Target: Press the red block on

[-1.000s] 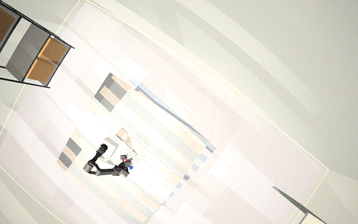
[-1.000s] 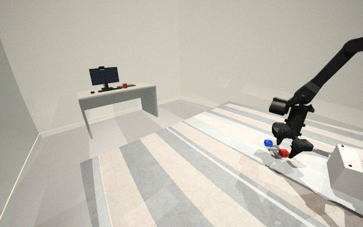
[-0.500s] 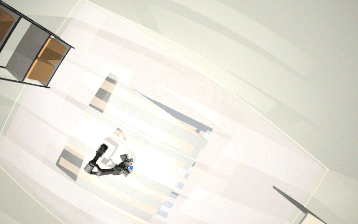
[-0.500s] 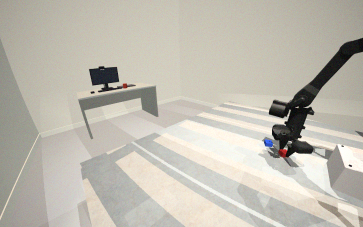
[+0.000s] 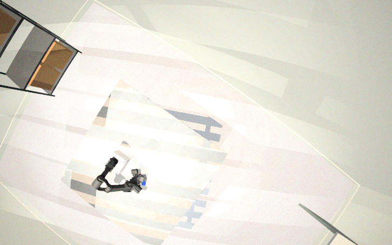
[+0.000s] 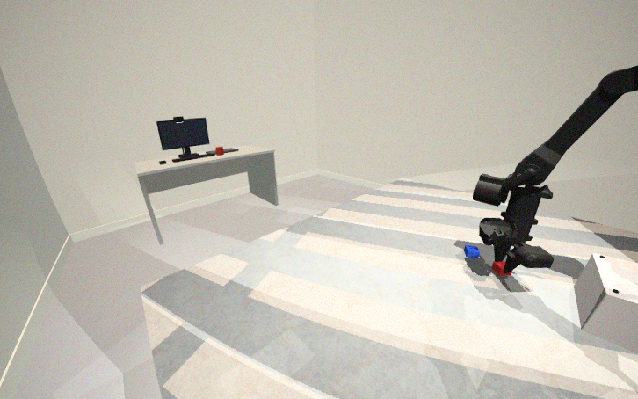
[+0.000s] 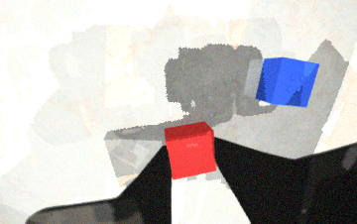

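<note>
- The gripper (image 5: 140,176) (image 6: 504,261) (image 7: 188,147) is clamped on the red block (image 5: 140,174) (image 6: 501,268) (image 7: 192,156), a finger against each of two opposite sides, presumably leaving its underside free for pressing.
- In the wrist view, the blue block (image 5: 143,183) (image 6: 472,250) (image 7: 288,82) sits apart, beyond the right-hand finger, studs visible; lifting first should keep that finger from knocking its edge.

One red block (image 6: 499,269) (image 7: 192,155), one blue (image 5: 143,183) (image 6: 471,250) (image 7: 287,82).
</note>
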Tool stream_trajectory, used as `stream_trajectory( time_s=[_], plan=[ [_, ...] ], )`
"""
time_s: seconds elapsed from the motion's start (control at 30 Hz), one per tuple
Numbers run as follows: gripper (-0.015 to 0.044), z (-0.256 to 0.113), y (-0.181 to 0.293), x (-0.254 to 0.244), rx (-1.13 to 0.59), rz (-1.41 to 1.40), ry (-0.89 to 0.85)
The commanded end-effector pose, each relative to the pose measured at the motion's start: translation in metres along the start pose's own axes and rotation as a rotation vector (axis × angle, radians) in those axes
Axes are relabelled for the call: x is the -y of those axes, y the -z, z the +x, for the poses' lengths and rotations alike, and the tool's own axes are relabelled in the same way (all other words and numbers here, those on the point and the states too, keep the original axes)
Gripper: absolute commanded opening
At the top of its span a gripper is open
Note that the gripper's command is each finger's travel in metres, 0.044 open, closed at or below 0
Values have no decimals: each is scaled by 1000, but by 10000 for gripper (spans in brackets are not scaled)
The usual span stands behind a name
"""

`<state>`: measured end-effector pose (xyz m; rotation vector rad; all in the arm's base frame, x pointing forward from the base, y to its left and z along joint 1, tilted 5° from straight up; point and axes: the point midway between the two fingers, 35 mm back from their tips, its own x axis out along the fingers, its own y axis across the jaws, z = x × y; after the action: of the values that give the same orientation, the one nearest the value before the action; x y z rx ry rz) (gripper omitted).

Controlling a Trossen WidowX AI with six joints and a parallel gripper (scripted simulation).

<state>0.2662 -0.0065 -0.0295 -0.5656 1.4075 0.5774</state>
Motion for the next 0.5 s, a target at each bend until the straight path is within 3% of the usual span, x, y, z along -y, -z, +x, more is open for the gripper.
stream_trajectory(
  time_s=[0.0, 0.47],
  plan=[
    [0, -16, -5, 5, 12, -1, 17],
    [0, -81, -6, 4, 13, -1, 17]
  ],
)
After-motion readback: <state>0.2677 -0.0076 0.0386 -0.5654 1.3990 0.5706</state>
